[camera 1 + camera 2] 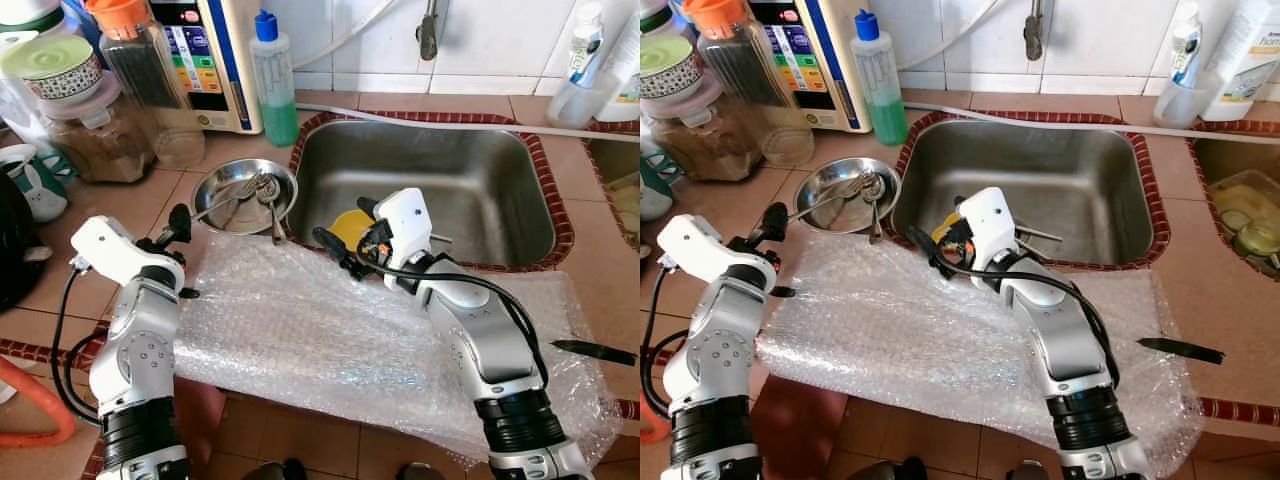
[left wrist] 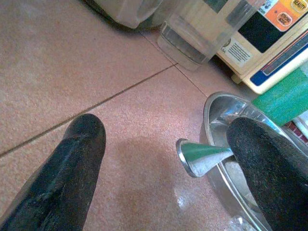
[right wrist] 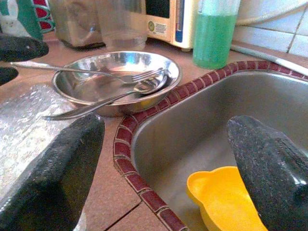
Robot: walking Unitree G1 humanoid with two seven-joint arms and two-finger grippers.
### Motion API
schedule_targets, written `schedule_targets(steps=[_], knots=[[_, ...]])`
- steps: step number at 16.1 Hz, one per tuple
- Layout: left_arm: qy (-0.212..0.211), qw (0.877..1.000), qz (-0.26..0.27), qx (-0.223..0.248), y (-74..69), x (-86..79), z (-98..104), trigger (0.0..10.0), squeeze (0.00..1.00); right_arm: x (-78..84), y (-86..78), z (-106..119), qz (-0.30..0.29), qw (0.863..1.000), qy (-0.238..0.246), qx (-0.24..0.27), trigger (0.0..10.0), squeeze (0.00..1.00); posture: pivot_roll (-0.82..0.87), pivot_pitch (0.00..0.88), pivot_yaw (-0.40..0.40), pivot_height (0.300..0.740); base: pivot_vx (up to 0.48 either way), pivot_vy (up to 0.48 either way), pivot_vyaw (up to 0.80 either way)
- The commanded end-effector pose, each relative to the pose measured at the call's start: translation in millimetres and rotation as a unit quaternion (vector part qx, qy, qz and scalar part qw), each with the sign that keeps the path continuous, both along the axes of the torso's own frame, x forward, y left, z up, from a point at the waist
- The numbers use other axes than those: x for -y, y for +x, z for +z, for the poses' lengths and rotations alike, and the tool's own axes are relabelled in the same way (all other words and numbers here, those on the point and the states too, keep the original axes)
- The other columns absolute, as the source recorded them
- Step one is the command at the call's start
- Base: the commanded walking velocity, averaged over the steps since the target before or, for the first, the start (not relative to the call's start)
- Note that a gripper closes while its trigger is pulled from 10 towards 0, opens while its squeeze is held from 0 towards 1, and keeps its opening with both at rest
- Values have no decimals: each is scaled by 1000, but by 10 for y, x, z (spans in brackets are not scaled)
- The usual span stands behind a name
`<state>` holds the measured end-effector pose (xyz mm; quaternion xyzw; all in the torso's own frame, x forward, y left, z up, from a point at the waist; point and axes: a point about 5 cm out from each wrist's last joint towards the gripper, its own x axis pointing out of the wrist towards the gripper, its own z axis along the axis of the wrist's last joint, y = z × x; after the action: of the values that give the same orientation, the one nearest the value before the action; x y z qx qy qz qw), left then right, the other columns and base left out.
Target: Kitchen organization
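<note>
So there's one shallow steel bowl [image 1: 243,194] on the tiled counter [image 1: 120,215], just left of the sink [image 1: 440,190], and it's got two utensils in it: one fork [image 3: 96,73] with its handle poking out to the left, and one spoon [image 3: 115,98] whose handle hangs over the near rim; the left gripper [image 1: 178,228] sits right at the end of that fork handle, fingers [image 2: 72,159] spread wide open, with the handle tip just beside one finger in the left wrist view but nothing actually clamped; the right gripper [image 1: 345,240] hovers over the near left corner of the sink, also spread wide and holding nothing, and one yellow plastic piece [image 3: 226,199] lies in the basin between its fingers [image 3: 57,168]; the right arm reaches over one big sheet of bubble wrap [image 1: 300,320] spread along the near edge of the counter, and one thin black object [image 1: 595,351] lies at its right end; farther back, one bottle of green liquid [image 1: 274,85] with a blue cap stands at the far left corner of the sink, next to one boxy appliance [image 1: 215,55]; left of that I count two clear jars [image 1: 150,80], one with an orange lid; two white bottles [image 1: 600,60] stand far right by the wall.
</note>
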<state>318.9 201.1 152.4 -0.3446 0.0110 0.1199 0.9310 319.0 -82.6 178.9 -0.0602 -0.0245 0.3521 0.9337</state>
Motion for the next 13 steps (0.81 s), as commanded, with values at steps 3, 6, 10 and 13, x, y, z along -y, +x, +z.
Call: schedule_targets(steps=[3, 6, 10, 13], knots=[[-4, 1000, 2, -6, -13, -14, -3, 10000, 0, -98, -19, 27, 0, 999, -27, 23, 10000, 0, -172, 143, 114, 740, 0, 0, 0], [-1, 1000, 4, -7, -14, -26, 0, 10000, 0, 164, 175, 14, -109, 989, -87, 54, 10000, 0, -171, 145, 116, 740, 0, 0, 0], [-5, 1000, 2, -4, -7, -14, 11, 10000, 0, 429, 301, 246, -214, 964, -97, 123, 10000, 0, -175, 145, 114, 740, 0, 0, 0], [-18, 1000, -4, -8, -7, 22, -7, 10000, 0, 475, 301, 483, -237, 955, -38, 174, 10000, 0, -175, 145, 114, 740, 0, 0, 0]])
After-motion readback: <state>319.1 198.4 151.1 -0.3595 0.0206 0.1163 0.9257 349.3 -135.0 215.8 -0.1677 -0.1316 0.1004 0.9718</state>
